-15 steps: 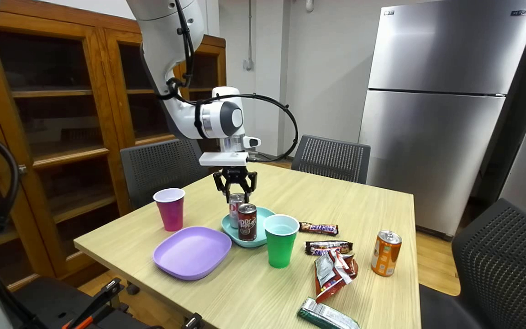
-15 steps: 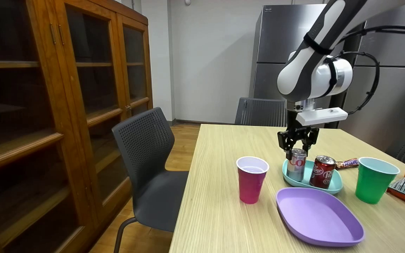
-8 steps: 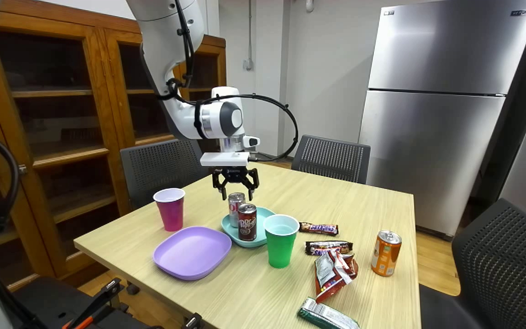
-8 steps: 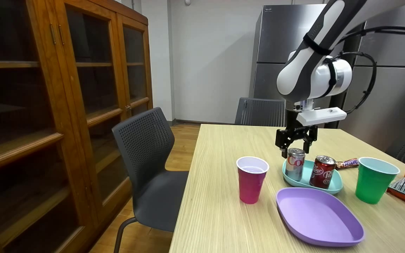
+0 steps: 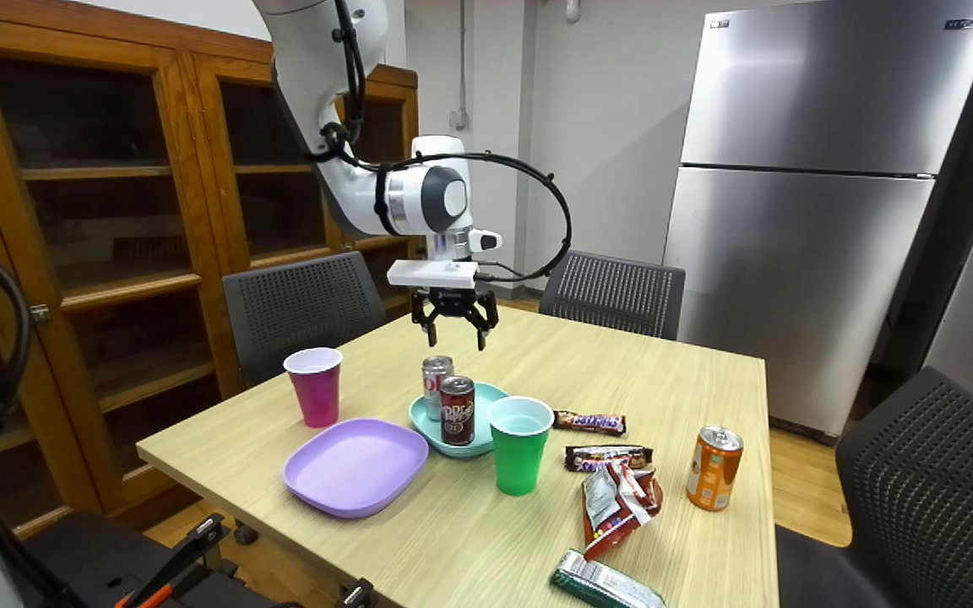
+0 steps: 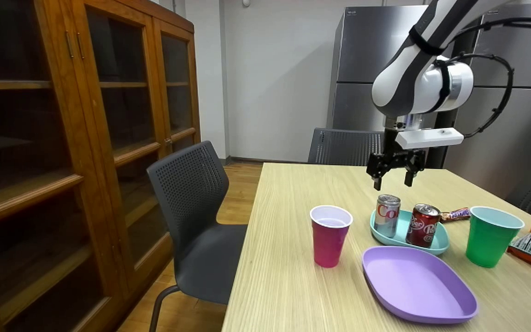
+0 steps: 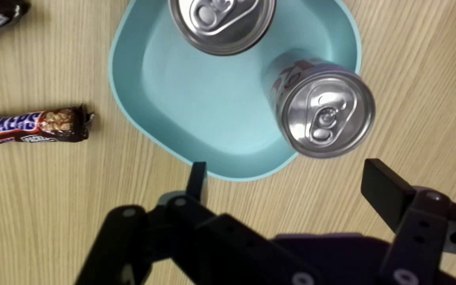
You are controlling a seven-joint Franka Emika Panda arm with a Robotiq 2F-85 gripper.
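"Dr Pepper" can [image 6: 423, 226], "SNICKERS" bar [image 5: 589, 422], possibly "Co" on silver can [image 6: 387, 217]

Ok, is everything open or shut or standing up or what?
Gripper: open, holding nothing
Silver can: upright on blue plate, looks unopened
Dark red can: upright there too
Orange can: upright
Pink cup: upright
Green cup: upright
Purple plate: face up
Chocolate bars: wrapped
Green packet: lying flat
Red bag: crumpled, can't tell if open
Cupboard doors: shut
Fridge doors: shut
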